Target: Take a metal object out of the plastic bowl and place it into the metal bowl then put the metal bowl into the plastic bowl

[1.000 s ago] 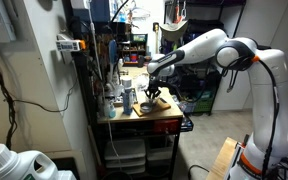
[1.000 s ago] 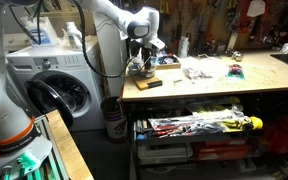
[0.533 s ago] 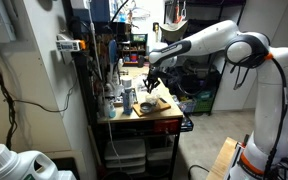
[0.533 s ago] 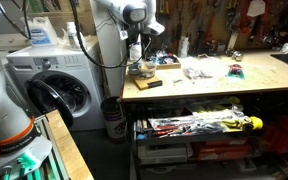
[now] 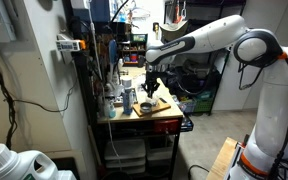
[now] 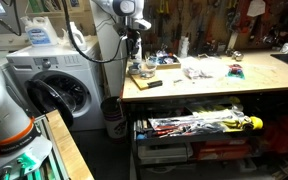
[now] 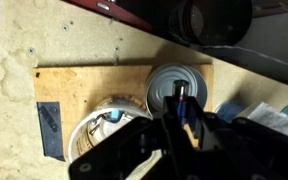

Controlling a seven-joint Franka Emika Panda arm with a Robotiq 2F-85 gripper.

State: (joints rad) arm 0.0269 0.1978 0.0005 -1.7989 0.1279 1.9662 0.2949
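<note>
In the wrist view a round metal bowl (image 7: 160,84) stands on a wooden board (image 7: 74,85), with a white plastic bowl (image 7: 90,126) holding small items beside it to the left. My gripper (image 7: 181,112) hovers above the metal bowl, shut on a small dark metal object (image 7: 178,97) with red and blue marks that sticks out between the fingers. In both exterior views the gripper (image 5: 151,86) (image 6: 135,55) hangs a little above the bowls (image 6: 141,70) at the end of the workbench.
A flat black item (image 7: 49,120) lies on the board's left part. A dark round container (image 7: 214,20) stands behind the board. A blue and white thing (image 7: 271,110) lies to the right. A washing machine (image 6: 54,92) stands beside the bench; tools clutter the benchtop (image 6: 209,72).
The gripper has risen from down at the bowls to a little above them, and the arm has lifted and straightened.
</note>
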